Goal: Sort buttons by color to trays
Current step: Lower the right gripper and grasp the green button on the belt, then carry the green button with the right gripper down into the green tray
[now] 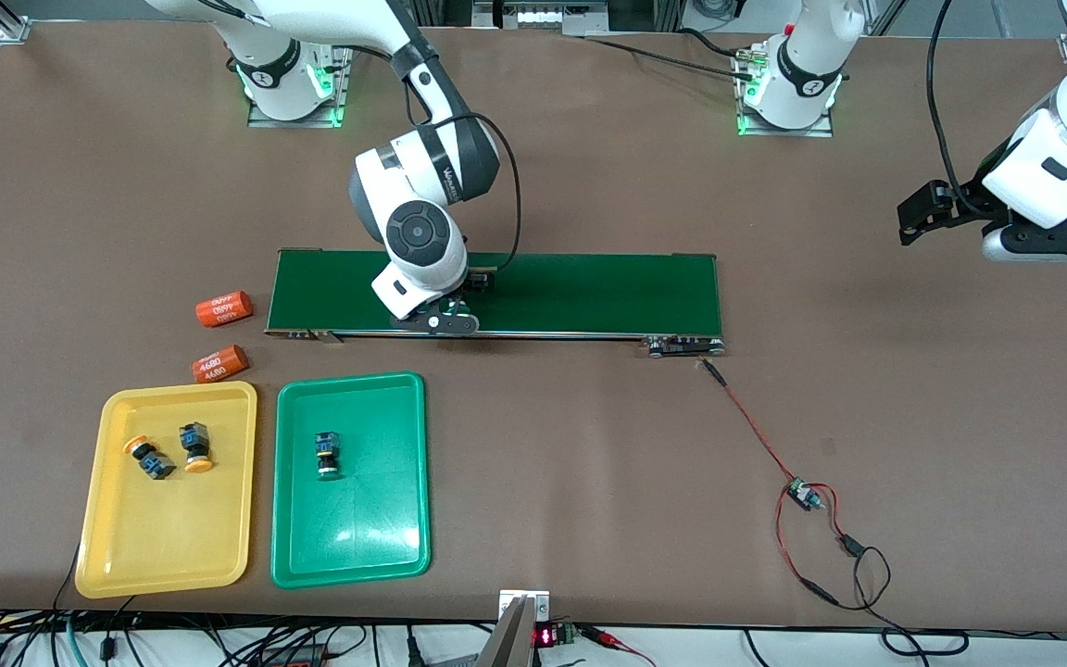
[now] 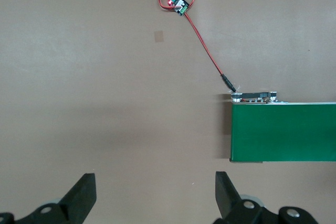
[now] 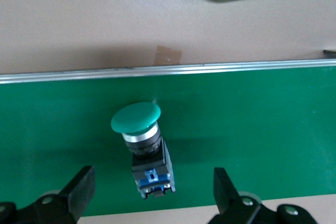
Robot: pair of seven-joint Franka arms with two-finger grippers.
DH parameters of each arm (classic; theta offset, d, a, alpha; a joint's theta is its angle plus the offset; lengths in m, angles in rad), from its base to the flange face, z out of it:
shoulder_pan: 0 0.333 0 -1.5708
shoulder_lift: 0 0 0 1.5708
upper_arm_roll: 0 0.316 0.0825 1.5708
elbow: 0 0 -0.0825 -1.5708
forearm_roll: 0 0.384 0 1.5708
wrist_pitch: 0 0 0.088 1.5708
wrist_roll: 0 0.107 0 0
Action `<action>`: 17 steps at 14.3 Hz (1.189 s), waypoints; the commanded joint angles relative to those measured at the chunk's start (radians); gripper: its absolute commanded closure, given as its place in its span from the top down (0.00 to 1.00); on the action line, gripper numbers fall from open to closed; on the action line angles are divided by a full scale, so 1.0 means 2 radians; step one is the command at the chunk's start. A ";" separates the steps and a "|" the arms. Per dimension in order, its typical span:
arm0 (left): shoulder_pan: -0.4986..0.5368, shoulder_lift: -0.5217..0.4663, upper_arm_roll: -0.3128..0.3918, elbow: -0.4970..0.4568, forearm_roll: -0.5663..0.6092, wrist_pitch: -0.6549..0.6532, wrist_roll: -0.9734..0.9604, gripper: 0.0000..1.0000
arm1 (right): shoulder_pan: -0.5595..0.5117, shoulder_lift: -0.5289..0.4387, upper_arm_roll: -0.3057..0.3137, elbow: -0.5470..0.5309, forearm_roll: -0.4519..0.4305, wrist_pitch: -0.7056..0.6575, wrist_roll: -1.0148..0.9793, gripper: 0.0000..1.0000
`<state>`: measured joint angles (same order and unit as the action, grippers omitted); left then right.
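Observation:
A green-capped button [image 3: 135, 118] lies on its side on the dark-green conveyor belt [image 1: 589, 292]. My right gripper [image 3: 152, 179] hangs open just over it, one finger on each side of the black-and-blue body, not touching. In the front view the right hand [image 1: 432, 306] hides this button. The yellow tray [image 1: 117, 556] holds two yellow-capped buttons [image 1: 146, 456] [image 1: 194, 447]. Beside it, the green tray [image 1: 376, 537] holds one green-capped button [image 1: 327, 454]. My left gripper [image 2: 155, 182] waits open and empty over bare table past the belt's end at the left arm's end.
Two orange cylinders [image 1: 223, 308] [image 1: 219, 363] lie on the table between the belt's end and the yellow tray. A red-and-black wire with a small circuit board [image 1: 802, 496] runs from the belt's other end toward the front edge.

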<state>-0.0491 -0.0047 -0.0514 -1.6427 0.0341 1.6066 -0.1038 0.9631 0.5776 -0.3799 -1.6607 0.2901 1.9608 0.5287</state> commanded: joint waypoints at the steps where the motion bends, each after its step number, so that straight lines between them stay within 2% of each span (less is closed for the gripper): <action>1: -0.001 0.001 0.002 0.011 -0.002 -0.010 0.010 1.00 | 0.012 -0.029 -0.006 -0.046 -0.013 0.022 0.000 1.00; 2: -0.001 0.000 0.002 0.011 -0.002 -0.010 0.010 1.00 | 0.012 -0.035 -0.006 -0.055 -0.018 0.026 -0.009 0.95; 3: -0.001 0.000 0.002 0.011 -0.002 -0.010 0.010 1.00 | 0.009 -0.039 -0.006 -0.062 -0.018 0.027 -0.022 0.73; 6: -0.001 0.000 0.002 0.011 -0.002 -0.011 0.010 1.00 | 0.006 -0.040 -0.006 -0.070 -0.018 0.030 -0.025 0.41; 7: -0.001 0.000 0.002 0.011 -0.002 -0.011 0.010 1.00 | 0.005 -0.037 -0.006 -0.070 -0.018 0.034 -0.025 0.37; 11: -0.001 0.000 0.002 0.011 -0.002 -0.011 0.010 1.00 | 0.007 -0.025 -0.006 -0.092 -0.018 0.088 -0.026 0.35; 12: -0.001 0.001 0.002 0.011 -0.002 -0.011 0.010 1.00 | 0.007 -0.023 -0.006 -0.092 -0.018 0.091 -0.026 0.31; 14: -0.001 0.001 0.002 0.011 -0.002 -0.011 0.010 1.00 | 0.006 -0.027 -0.006 -0.087 -0.018 0.087 -0.024 0.16; 17: -0.001 0.000 0.002 0.011 -0.002 -0.011 0.010 1.00 | 0.006 -0.041 -0.006 -0.052 -0.014 0.071 -0.002 0.02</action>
<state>-0.0491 -0.0047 -0.0514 -1.6424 0.0341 1.6064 -0.1038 0.9718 0.5260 -0.3931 -1.8052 0.2609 2.1292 0.4940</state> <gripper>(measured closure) 0.000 0.665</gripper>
